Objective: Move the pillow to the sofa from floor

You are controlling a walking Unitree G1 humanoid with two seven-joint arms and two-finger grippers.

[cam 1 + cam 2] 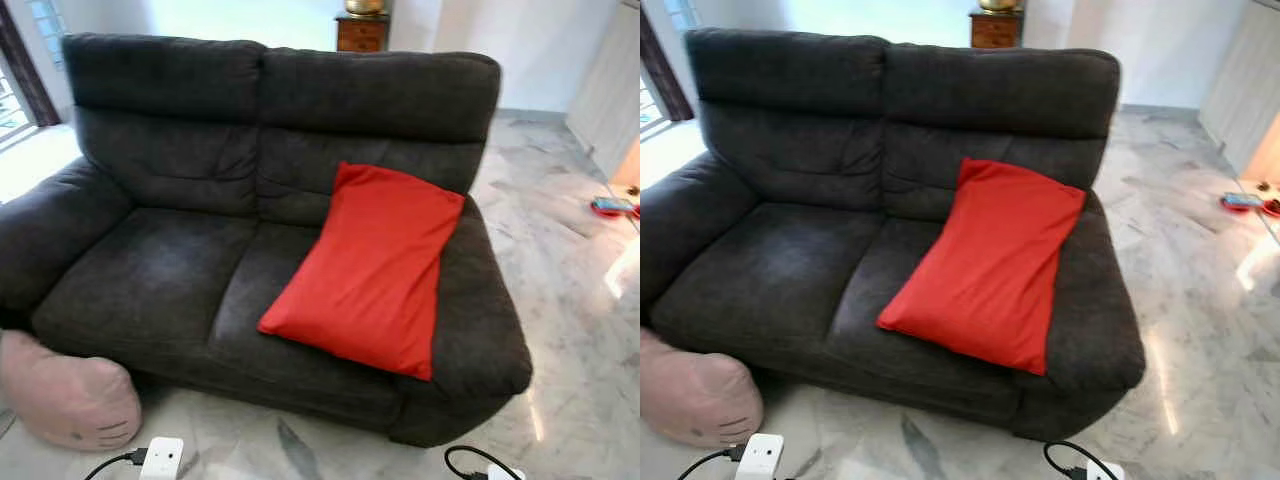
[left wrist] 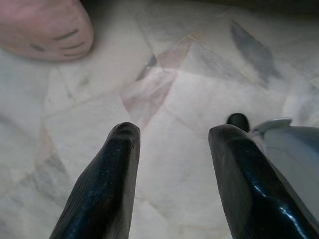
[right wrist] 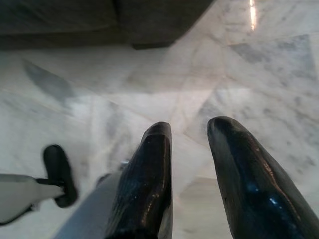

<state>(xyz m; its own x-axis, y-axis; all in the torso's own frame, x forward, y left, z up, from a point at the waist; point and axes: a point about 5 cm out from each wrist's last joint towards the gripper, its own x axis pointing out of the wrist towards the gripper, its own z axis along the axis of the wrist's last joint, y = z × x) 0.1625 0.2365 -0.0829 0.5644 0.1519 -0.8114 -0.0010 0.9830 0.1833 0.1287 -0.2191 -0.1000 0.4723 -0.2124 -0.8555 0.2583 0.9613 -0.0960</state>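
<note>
Left eye view, far left: a soft pink rounded cushion with dark stitched whisker lines (image 1: 65, 398) sits on the pale marble floor (image 1: 580, 330), touching the front corner of the sofa's left arm.
Floor, front left: a white plug adaptor (image 1: 161, 458) with a black cable lies just beside the pink cushion.
Sofa: a dark grey fabric two-seat sofa (image 1: 160, 270) with thick padded arms and a high back stands square to the camera.
Pillow: a flat rectangular red fabric pillow (image 1: 370, 265) lies on the right-hand seat, tilted, its upper end leaning against the backrest and its lower edge near the seat's front; one long side rests along the right arm.
Behind the sofa: a small wooden drawer cabinet (image 1: 362, 33) stands against the wall, with a brass-coloured object on top, cut off by the frame.
Floor, front right: a second white plug with a looped black cable (image 1: 480, 462) lies near the sofa's right front corner.
Far right: a small red and blue object (image 1: 612, 207) lies on the marble, well apart from the sofa.
Left gripper (image 2: 174, 137): hangs low over the marble near the pink cushion, its two black fingers spread wide and empty.
Right gripper (image 3: 189, 130): hangs over the marble near the sofa's base, its fingers parted by a narrow gap, nothing between them.
</note>
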